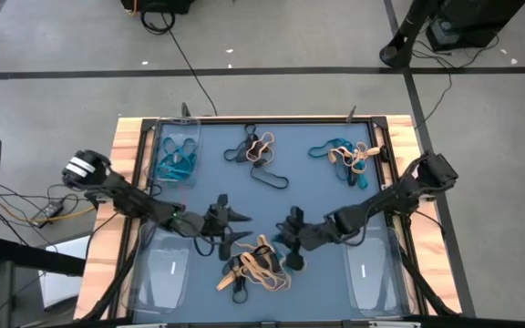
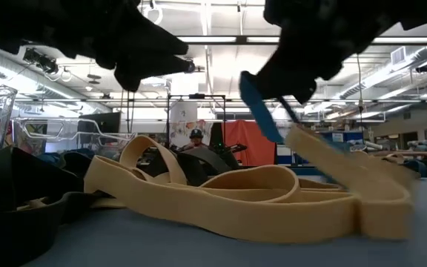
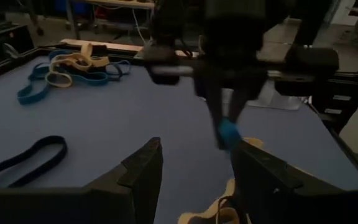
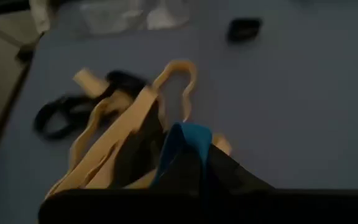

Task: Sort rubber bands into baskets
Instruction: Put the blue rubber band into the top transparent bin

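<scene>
You had both arms over the blue table mat [image 1: 272, 205], near the pile of tan and black rubber bands [image 1: 255, 267] that lay at the near edge of the mat, between the two near baskets. Your right gripper [image 1: 292, 258] stood at the right side of this pile with its fingers closed together, and in the right wrist view a teal-blue rubber band [image 4: 182, 146] was pinched between them, just above the tan bands [image 4: 114, 140] of the pile. In the low view the same blue band [image 2: 259, 106] hung from the gripper, and a tan band [image 2: 347, 167] rose beside it from the pile; I cannot tell if this tan band was also caught. Your left gripper [image 1: 237, 226] waited just to the left of the pile and a little beyond it, with its fingers about half open and nothing between them. The near left basket [image 1: 164, 273] and the near right basket [image 1: 368, 271] stood on either side of the pile, and I saw no bands in them. The far left basket [image 1: 179, 148] held several teal-blue bands [image 1: 177, 159]. Beyond the pile, toward the far edge, lay a group of black and tan bands [image 1: 255, 150], and to the right of it a group of blue and tan bands [image 1: 344, 157]. One black band [image 1: 270, 178] reached from the black and tan group toward the middle of the mat.
</scene>
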